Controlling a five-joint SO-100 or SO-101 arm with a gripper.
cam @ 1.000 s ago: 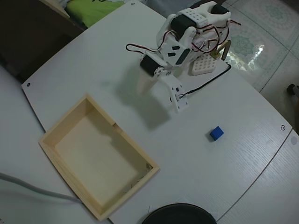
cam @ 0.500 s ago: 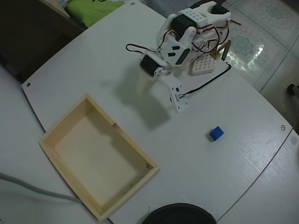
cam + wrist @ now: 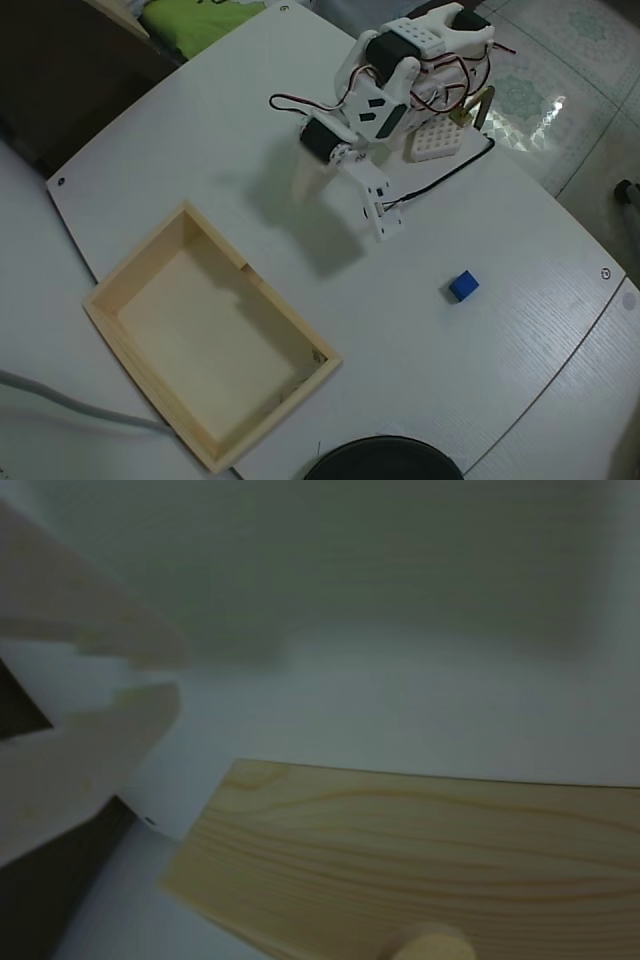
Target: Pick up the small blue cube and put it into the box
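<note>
In the overhead view the small blue cube sits alone on the white table, well apart from everything, at about four o'clock from the arm's gripper. The box, a shallow pale-wood tray, lies at about eight o'clock from the gripper and is empty as far as the view shows. The arm is folded near its base at the table's far edge, beside a small white perforated block, with one pale plastic finger pointing down at six o'clock and the white finger angled towards five o'clock; the two stand spread apart, so the jaws look partly open, and nothing is between them. The wrist view is blurred and shows both gripper fingers at the left and a slab of grained wood (most likely the side of the box) over the white tabletop, with no cube in it. I judge the task to be at its very start: the reach has not yet begun and the cube is untouched. The next move calls for swinging the arm towards four o'clock, lowering the spread fingers on either side of the cube, and squaring them to its faces, since so tiny a block could easily be nudged aside by a finger that lands off-centre.
</note>
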